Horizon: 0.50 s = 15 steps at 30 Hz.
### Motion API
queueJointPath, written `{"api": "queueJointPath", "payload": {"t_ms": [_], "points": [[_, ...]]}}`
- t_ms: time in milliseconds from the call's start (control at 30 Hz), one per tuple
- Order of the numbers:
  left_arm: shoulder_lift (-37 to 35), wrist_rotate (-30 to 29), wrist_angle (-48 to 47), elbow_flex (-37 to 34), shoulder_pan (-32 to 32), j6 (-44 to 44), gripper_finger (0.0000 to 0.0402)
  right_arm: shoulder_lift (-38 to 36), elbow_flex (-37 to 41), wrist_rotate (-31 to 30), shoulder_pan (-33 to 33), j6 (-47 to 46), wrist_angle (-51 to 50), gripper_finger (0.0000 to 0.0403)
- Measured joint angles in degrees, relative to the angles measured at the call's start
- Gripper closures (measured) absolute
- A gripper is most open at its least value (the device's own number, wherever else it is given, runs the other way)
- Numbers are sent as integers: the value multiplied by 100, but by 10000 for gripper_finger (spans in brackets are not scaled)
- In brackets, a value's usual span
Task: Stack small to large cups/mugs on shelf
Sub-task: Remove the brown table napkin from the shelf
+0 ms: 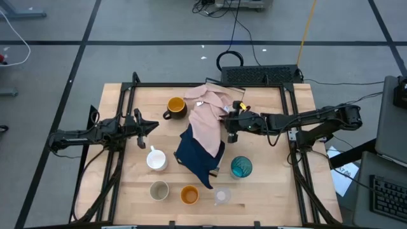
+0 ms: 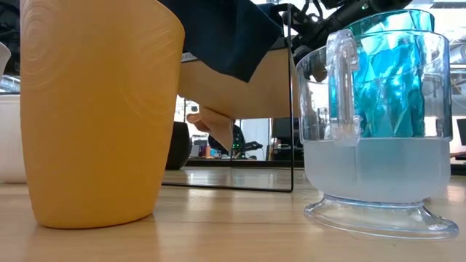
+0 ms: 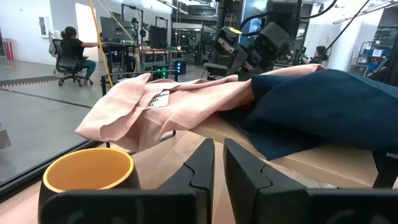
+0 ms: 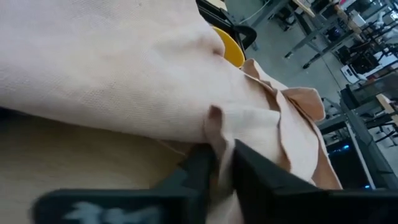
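The wooden worktop (image 1: 267, 184) carries everything. On its middle lies the long light-wood shelf (image 3: 323, 163), almost wholly covered by two cloths: the pink cloth (image 1: 206, 117) draped over the far part and the navy cloth (image 1: 198, 156) over the near part, hanging toward the front edge. The right arm reaches in from the right side, and the right end effector (image 1: 231, 135) sits at the pink cloth's right edge; in the right wrist view its fingers (image 4: 200, 167) are pinched together on a fold of that cloth. The left arm lies along the left side, and the left end effector (image 1: 150, 126) points toward the centre with its fingers together and holding nothing, just left of the cloths. The cups stand on the worktop, none on the shelf: the dark mug with yellow inside (image 1: 175, 107) sits just left of the pink cloth, the teal ribbed tumbler (image 1: 241, 167) right of the navy cloth, the white mug (image 1: 156, 159) left of the navy cloth, and along the front edge the beige cup (image 1: 159, 189), the orange cup (image 1: 189, 194) and the small clear glass (image 1: 222, 196) stand in a row.
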<state>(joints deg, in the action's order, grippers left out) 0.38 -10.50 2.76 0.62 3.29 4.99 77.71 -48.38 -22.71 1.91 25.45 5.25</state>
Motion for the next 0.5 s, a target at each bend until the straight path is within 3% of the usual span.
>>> {"api": "queueJointPath", "payload": {"t_ms": [67,300,500], "points": [[0,0,0,0,0,0,364,0,0,-7,0,64,13,393],[0,0,0,0,2,-2,364,-62,2,-732,-49,391,59,400],[0,9,-1,0,0,-4,364,-334,2,-751,-125,415,156,401]]}}
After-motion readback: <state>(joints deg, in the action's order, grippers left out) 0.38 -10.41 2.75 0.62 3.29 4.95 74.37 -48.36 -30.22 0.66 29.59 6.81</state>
